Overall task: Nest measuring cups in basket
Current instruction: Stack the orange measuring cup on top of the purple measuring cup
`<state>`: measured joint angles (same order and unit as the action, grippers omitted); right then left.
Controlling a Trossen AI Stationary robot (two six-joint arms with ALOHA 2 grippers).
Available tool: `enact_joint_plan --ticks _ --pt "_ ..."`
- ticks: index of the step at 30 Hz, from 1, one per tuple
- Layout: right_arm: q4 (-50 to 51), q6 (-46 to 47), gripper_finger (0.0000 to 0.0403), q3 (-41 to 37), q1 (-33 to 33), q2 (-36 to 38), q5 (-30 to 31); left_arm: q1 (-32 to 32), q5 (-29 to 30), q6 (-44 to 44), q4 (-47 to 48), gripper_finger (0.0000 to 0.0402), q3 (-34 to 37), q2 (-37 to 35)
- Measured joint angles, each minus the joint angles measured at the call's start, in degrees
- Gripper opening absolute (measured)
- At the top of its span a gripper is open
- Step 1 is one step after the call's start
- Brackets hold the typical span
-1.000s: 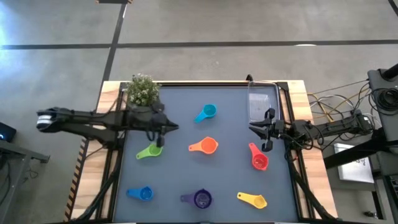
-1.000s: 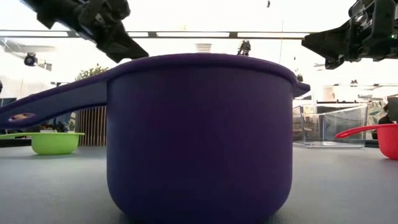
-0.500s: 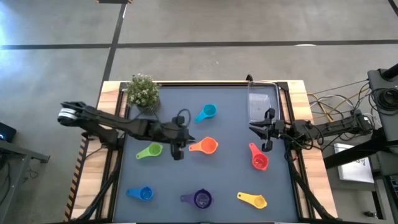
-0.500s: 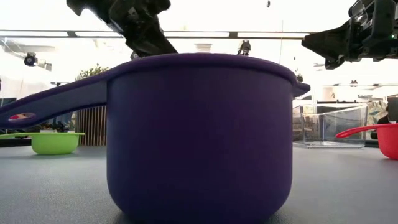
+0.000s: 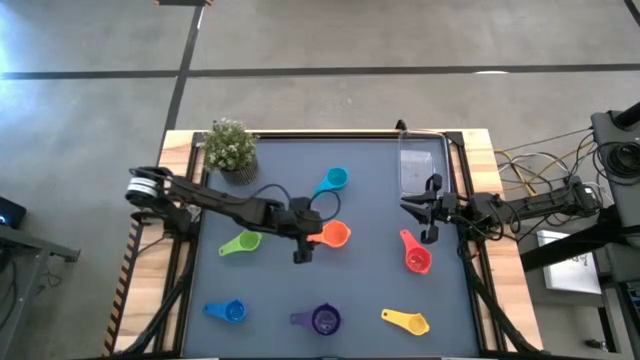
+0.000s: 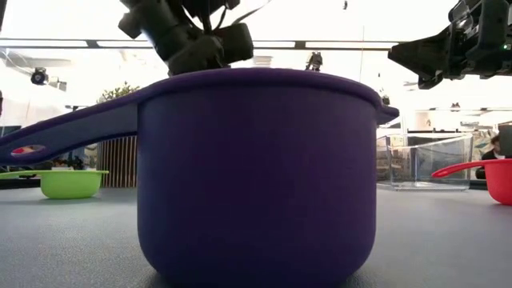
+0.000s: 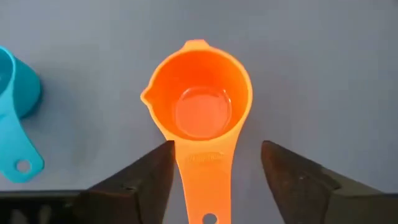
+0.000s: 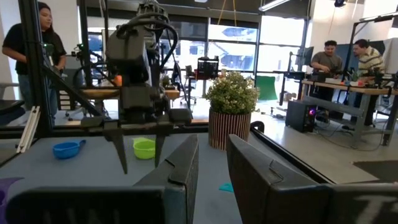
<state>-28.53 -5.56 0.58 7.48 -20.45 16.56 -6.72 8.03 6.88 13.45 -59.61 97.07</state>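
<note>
Greenery stood at the far left corner of the table (image 5: 455, 300), a small potted plant (image 5: 230, 147), and from that side the left arm reached in toward the middle. Just beside the arm lay the green cup (image 5: 241, 242), with the blue cup (image 5: 231, 311) nearer the front edge. The left gripper (image 7: 216, 163) hung directly over the orange cup (image 7: 201, 109), its fingers (image 7: 148, 177) spread apart on either side of the cup's handle and gripping nothing; whether they touched the handle could not be told. The light blue cup (image 5: 332, 181) sat a little farther back, near the orange one, and the purple cup (image 5: 323, 320) rested at the front centre, filling most of the low view. Further right, the yellow cup (image 5: 407, 321) lay near the front edge and the red cup (image 5: 415, 256) sat just in front of the right gripper (image 5: 425, 209). That gripper hovered above the table beside the basket (image 5: 421, 165), its fingers drawn close together with only a narrow gap and nothing between them. The clear basket stood at the far right of the mat with no cup in it, all seven cups lying apart on the mat. People showed in the room beyond
</note>
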Motion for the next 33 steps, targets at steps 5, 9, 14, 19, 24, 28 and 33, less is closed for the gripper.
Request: enact_joint_plan --ticks 5,9,14,19,24,28,33 --pt "0.0 -0.01 0.0073 0.0 -0.01 0.0 0.0 0.04 0.35 1.42 0.16 0.0256 0.07 0.9" --pt "0.02 0.0 0.0073 0.02 0.0 0.0 -0.01 0.09 0.54 2.12 0.46 0.026 0.07 1.12" --pt "0.0 -0.01 0.0073 0.0 -0.01 0.0 0.01 0.08 0.57 3.96 0.62 0.0261 0.97 1.14" --pt "0.0 0.0 0.0073 0.02 -0.02 0.0 0.01 0.09 0.59 5.89 -0.22 0.0261 3.12 1.14" --pt "0.01 0.0 0.0073 0.0 -0.02 0.0 0.01 0.09 1.87 6.06 -1.94 0.0261 4.25 1.14" --pt "0.0 -0.02 0.0073 0.02 0.0 0.0 -0.01 0.09 1.95 6.72 -3.38 0.0261 5.1 1.14" --pt "0.01 0.0 0.0073 0.0 -0.02 0.0 0.0 0.09 2.0 7.78 -5.85 0.0261 7.02 1.14"
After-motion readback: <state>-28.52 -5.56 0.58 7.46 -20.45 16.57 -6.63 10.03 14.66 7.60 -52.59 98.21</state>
